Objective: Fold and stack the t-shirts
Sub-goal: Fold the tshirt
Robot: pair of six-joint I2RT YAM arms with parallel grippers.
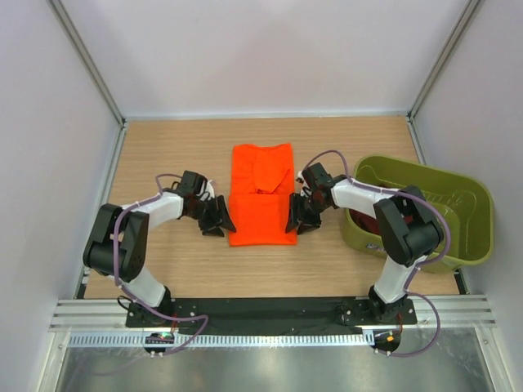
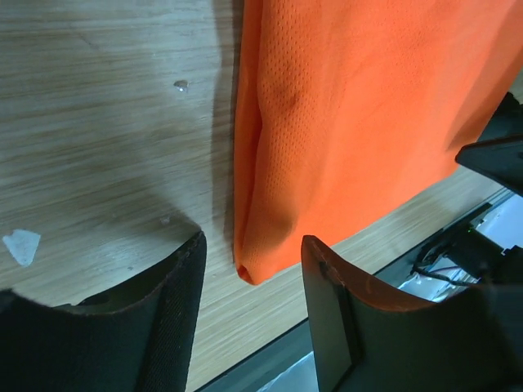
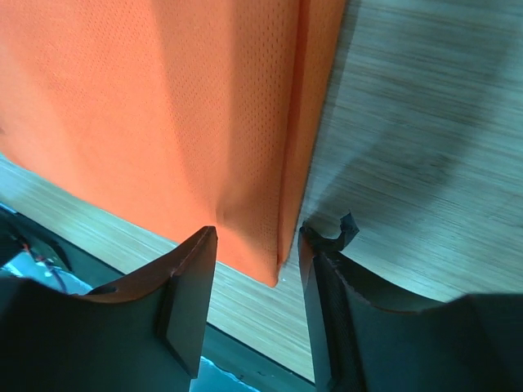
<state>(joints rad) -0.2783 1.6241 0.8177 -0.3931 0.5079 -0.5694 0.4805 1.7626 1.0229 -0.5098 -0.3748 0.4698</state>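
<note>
The bright orange t-shirt (image 1: 261,196) lies on the wooden table, folded lengthwise into a tall rectangle. My left gripper (image 1: 219,220) is open at its near left corner (image 2: 249,269), which lies between the jaws, untouched. My right gripper (image 1: 299,219) is open at the near right corner (image 3: 270,265), jaws either side of it, apart from the cloth. A dark maroon t-shirt (image 1: 365,220) shows partly inside the olive-green tub, mostly hidden by my right arm.
The olive-green plastic tub (image 1: 458,204) stands at the right edge of the table, close to my right arm. A black rail (image 1: 261,310) runs along the near table edge. White walls enclose the table on three sides.
</note>
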